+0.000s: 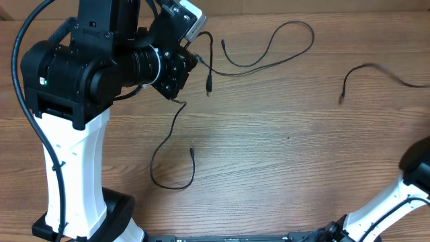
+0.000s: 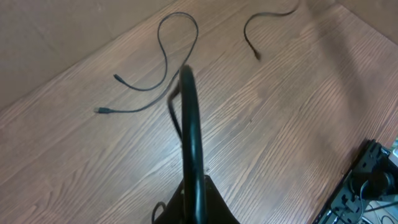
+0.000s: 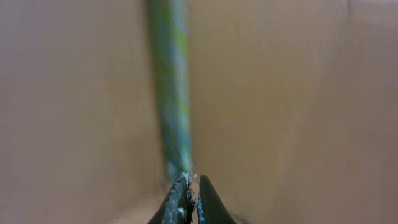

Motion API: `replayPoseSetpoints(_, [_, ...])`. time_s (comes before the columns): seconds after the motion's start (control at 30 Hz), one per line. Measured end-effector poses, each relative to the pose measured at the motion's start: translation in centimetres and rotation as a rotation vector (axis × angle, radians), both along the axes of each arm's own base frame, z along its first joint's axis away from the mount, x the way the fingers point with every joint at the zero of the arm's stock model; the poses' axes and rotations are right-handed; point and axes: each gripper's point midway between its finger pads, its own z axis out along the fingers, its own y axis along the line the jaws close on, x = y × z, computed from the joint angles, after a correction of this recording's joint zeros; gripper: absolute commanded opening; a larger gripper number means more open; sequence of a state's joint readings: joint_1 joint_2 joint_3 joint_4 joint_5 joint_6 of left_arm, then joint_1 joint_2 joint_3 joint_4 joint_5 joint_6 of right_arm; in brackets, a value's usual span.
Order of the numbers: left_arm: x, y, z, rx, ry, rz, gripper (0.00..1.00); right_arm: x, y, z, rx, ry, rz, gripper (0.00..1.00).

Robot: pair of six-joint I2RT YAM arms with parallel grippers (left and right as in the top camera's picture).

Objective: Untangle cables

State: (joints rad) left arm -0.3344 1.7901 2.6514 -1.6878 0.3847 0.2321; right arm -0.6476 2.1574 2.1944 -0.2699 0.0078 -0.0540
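Note:
Three thin black cables lie apart on the wooden table. My left gripper (image 1: 176, 91) is raised at the upper left and shut on one cable (image 1: 161, 144). That cable hangs down to a loop on the table, and its plug end (image 1: 192, 152) lies free. In the left wrist view it runs up from the shut fingers (image 2: 194, 186) as a thick blurred black line (image 2: 189, 118). A second cable (image 1: 269, 50) loops at the top centre and also shows in the left wrist view (image 2: 163, 59). A third cable (image 1: 366, 67) lies at the right. My right gripper (image 3: 191, 186) is shut with a blurred green and blue strand seen at the fingertips.
The left arm's black and white body (image 1: 74, 81) fills the left side of the table. The right arm's white link (image 1: 396, 195) sits at the bottom right corner. A black strip with wires (image 2: 367, 180) runs along the table edge. The right wrist view is mostly blurred brown.

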Motion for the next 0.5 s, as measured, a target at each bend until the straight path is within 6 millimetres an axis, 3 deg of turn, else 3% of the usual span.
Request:
replayPoseSetpoints(0.13, [0.0,0.0,0.0,-0.006,0.008,0.010,0.04,-1.4,-3.0,-9.4,0.167,0.182,-0.038,0.04])
replayPoseSetpoints(0.27, [0.0,0.0,0.0,-0.007,0.011,0.012,0.04,-1.7,-2.9,-18.4,0.318,0.340,-0.029,0.04])
replayPoseSetpoints(0.3, [0.0,0.0,0.0,-0.008,0.012,0.014,0.04,-1.7,-2.3,-20.5,0.358,0.376,-0.014,0.19])
replayPoseSetpoints(0.33, [0.0,0.0,0.0,-0.009,0.013,0.015,0.04,-1.6,-1.6,-22.2,0.393,0.408,0.004,0.45])
replayPoseSetpoints(0.4, [0.0,0.0,0.0,-0.010,0.014,0.017,0.04,-1.3,-0.1,-24.0,0.442,0.442,0.044,0.79])
replayPoseSetpoints(0.47, [0.0,0.0,0.0,-0.011,0.015,0.017,0.04,-0.9,1.9,-24.7,0.485,0.469,0.091,1.00])
replayPoseSetpoints(0.5, [0.0,0.0,0.0,-0.010,0.015,0.017,0.04,-0.6,2.7,-24.5,0.493,0.471,0.112,1.00])
